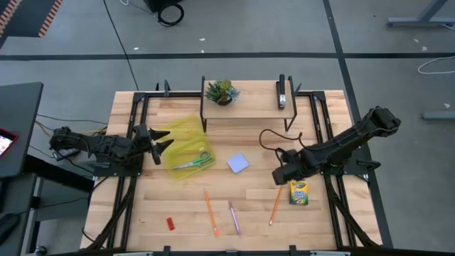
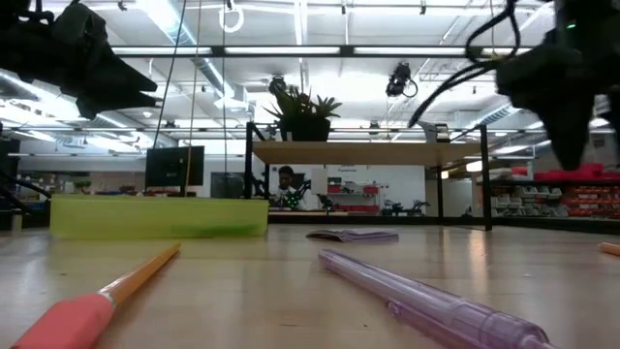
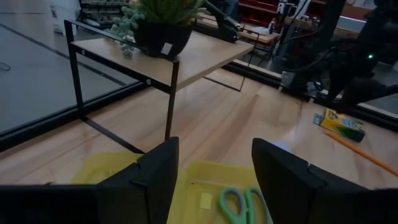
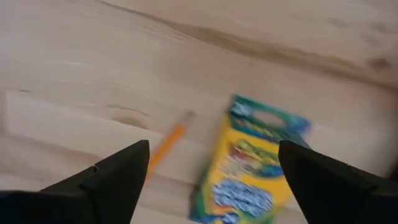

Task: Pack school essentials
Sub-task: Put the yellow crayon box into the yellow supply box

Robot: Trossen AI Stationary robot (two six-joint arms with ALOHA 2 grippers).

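Note:
My left gripper [image 1: 161, 143] is open and hovers over the left edge of a translucent yellow tray [image 1: 186, 146]. The green-handled scissors [image 1: 193, 162] lie in that tray and show just beyond its fingers [image 3: 245, 205]. My right gripper [image 1: 281, 174] is open and hangs above the table beside the yellow-green crayon box [image 1: 298, 192]. The right wrist view has the box [image 4: 249, 168] between its fingers. The pale blue notepad [image 1: 238, 163], two orange pencils [image 1: 210, 212] [image 1: 274, 206], the purple pen [image 1: 234, 218] and the red eraser [image 1: 170, 223] lie flat on the table.
A low black-framed wooden shelf [image 1: 249, 107] stands at the far edge, carrying the potted plant [image 1: 222, 92] and the black stapler [image 1: 281, 92]. Black rails [image 1: 320, 135] run along both sides of the table. Bare wood lies between the notepad and the pencils.

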